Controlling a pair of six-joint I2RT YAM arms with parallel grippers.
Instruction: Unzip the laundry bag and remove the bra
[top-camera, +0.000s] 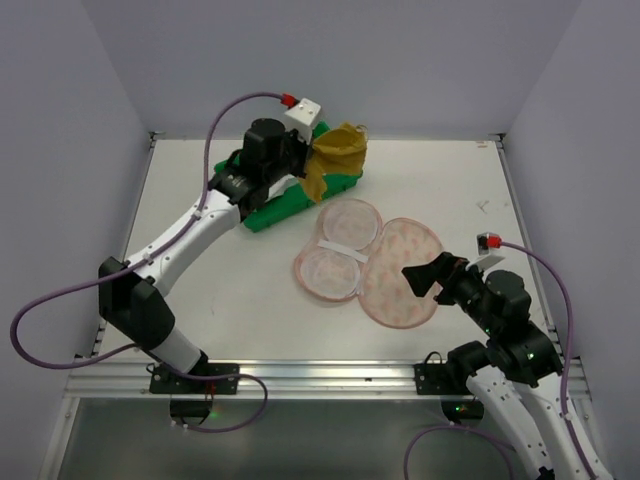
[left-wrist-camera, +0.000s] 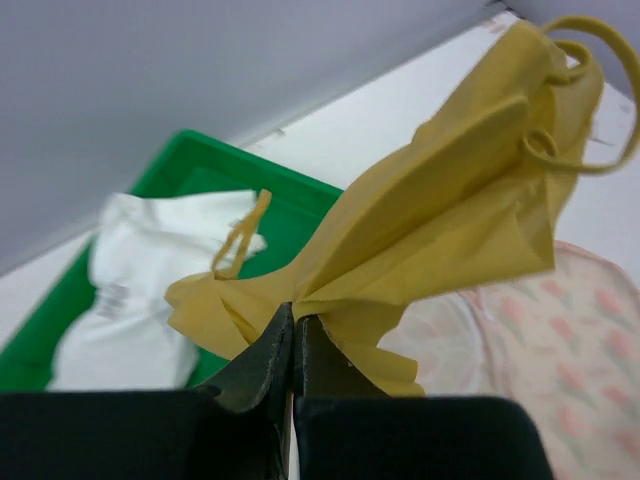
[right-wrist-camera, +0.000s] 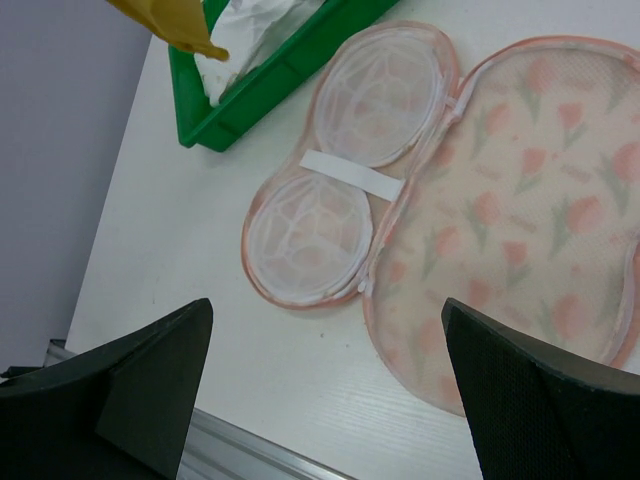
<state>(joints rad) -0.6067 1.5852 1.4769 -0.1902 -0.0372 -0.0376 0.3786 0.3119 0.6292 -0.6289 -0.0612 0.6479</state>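
Mustard-yellow fabric is hanging from the left gripper (left-wrist-camera: 294, 335): the bra (top-camera: 338, 152) is dangling in the air at the far side of the table (top-camera: 220, 290). It is hanging over the far end of the green tray (top-camera: 285, 208) and well clear of the laundry bag (top-camera: 370, 262). In the left wrist view, the left gripper's jaws are pressing together on a bunched fold at the bra's edge. The cups and thin looped straps are spreading away from that pinch. Crumpled white fabric (left-wrist-camera: 130, 300) is lying inside the tray, below the bra; whether it is joined to the bra cannot be told.

The laundry bag is lying unzipped and spread flat on the table, with both halves facing up. One half is showing pale lining with two round cups and a white band (right-wrist-camera: 350, 173) across its waist, and it is sitting just beside the near edge of the tray. The other half is showing the pink tulip print and lying toward the right arm.

The right gripper (top-camera: 428, 276) is hovering over the near right part of the printed half. Its jaws are standing wide apart and gripping nothing.
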